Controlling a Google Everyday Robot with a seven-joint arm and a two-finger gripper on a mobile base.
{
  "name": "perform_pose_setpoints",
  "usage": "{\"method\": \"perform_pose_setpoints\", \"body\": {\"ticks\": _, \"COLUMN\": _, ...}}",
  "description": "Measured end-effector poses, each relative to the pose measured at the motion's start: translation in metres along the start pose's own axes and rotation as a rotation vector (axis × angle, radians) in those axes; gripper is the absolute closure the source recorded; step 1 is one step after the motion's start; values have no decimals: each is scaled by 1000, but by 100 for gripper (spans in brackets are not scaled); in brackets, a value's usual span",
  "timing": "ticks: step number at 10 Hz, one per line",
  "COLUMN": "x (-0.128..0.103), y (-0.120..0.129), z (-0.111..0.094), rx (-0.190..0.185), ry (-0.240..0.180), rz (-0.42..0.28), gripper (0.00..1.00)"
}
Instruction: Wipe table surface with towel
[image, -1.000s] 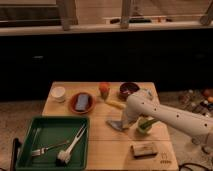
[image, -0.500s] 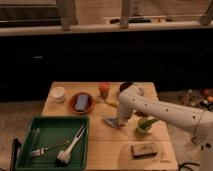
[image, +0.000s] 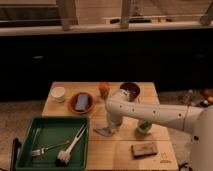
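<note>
Hand (image: 112, 124): low at centre of tabletop (image: 120, 152), touching grey towel (image: 103, 132); whether it grips, cannot tell.

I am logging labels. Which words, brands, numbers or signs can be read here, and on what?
No text can be read.
On the table, near corner at picture right: a faint mark, too small to read.
The tool is down at the towel, mid-table; no text shows there.

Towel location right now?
In the camera view, the towel lies mid-table, just right of the green tray, with the pincer directly over its far edge.
</note>
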Motion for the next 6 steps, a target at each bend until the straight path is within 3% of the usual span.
{"method": "perform_pose_setpoints", "body": {"ticks": 3, "x": 24, "y": 27, "z": -7, "rx": -5, "ry": 24, "rz": 31, "gripper": 100}}
{"method": "perform_pose_setpoints", "body": {"ticks": 6, "x": 66, "y": 43, "z": -16, "rx": 12, "ry": 52, "rz": 134, "gripper": 100}}
